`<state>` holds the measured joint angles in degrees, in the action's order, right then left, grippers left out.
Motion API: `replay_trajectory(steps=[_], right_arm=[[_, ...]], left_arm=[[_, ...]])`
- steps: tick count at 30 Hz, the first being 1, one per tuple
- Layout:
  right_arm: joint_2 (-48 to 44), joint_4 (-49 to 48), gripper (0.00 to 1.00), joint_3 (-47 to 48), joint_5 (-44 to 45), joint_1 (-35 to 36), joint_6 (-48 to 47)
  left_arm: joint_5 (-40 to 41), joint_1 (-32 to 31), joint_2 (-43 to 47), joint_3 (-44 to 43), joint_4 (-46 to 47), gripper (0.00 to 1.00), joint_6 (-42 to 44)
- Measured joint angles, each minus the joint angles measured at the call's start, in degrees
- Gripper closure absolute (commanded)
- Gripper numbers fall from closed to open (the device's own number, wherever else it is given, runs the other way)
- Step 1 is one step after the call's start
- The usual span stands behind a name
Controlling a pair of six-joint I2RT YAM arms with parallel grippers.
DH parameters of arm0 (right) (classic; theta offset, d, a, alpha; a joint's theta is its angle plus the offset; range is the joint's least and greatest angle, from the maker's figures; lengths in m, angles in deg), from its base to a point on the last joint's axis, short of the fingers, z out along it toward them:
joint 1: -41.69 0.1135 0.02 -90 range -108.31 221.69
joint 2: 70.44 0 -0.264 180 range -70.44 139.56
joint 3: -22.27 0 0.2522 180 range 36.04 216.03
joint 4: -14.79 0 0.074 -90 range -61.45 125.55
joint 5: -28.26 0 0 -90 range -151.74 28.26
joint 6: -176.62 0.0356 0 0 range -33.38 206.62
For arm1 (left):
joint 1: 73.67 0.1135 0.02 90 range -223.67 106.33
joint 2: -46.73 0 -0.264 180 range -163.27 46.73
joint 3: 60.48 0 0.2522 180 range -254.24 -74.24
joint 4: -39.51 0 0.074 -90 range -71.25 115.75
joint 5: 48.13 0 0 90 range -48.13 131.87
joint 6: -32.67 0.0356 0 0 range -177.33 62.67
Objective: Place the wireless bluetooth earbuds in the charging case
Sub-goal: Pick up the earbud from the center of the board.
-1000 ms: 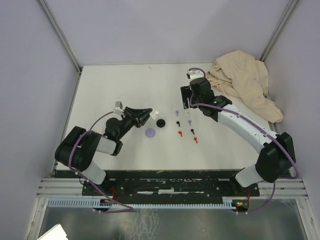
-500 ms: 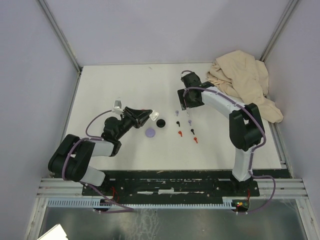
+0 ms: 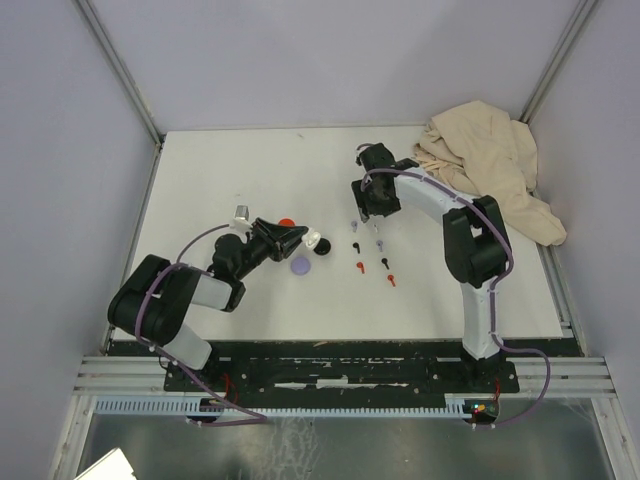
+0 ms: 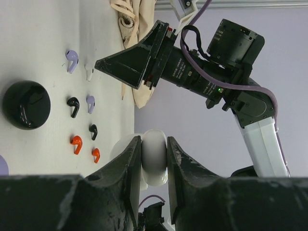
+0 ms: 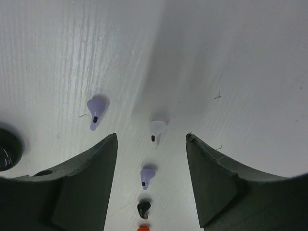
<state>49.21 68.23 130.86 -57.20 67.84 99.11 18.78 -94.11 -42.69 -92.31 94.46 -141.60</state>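
The earbuds lie in two short rows on the white table: lavender [image 3: 352, 226], white [image 3: 377, 229], black [image 3: 355, 246], lavender [image 3: 379, 243], red [image 3: 360, 267], black [image 3: 384, 263], red [image 3: 391, 280]. My right gripper [image 3: 371, 208] is open just above the far end of the rows. In the right wrist view the white earbud [image 5: 155, 131] lies between its fingertips [image 5: 108, 144], with lavender buds [image 5: 95, 113] [image 5: 147, 175] beside it. My left gripper [image 3: 300, 238] is shut on a round white case [image 4: 154, 161], held edge-on to the left of the buds.
A black disc [image 3: 322, 247], a lavender disc [image 3: 301, 266] and a red disc [image 3: 286, 222] lie around my left gripper. A crumpled beige cloth [image 3: 490, 165] fills the back right corner. Grey walls enclose the table.
The right arm's elbow folded in from the right, and its gripper came slightly nearer the earbuds. My left gripper shifted a little with the white case, uncovering the red disc.
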Motion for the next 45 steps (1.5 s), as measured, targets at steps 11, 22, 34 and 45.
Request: replay_trajectory(steps=[11, 22, 34, 45], right_arm=[[3.2, 2.0, 0.4, 1.4, -2.2, -1.6, -0.8], [5.4, 2.3, 0.47, 2.6, -3.5, -1.6, -1.4], [6.1, 2.6, 0.6, 3.2, -4.1, -1.9, -1.4], [6.1, 2.9, 0.92, 3.2, -4.1, -2.0, -1.6]], left_arm=[[-1.0, 0.0, -3.2, -0.6, 3.6, 0.97, 0.0], [-1.0, -0.1, -4.0, -0.9, 4.8, 0.97, 0.0], [-1.1, -0.1, -5.6, -0.9, 5.8, 0.97, -0.1], [-1.1, -0.1, -5.7, -0.9, 6.7, 0.97, -0.1]])
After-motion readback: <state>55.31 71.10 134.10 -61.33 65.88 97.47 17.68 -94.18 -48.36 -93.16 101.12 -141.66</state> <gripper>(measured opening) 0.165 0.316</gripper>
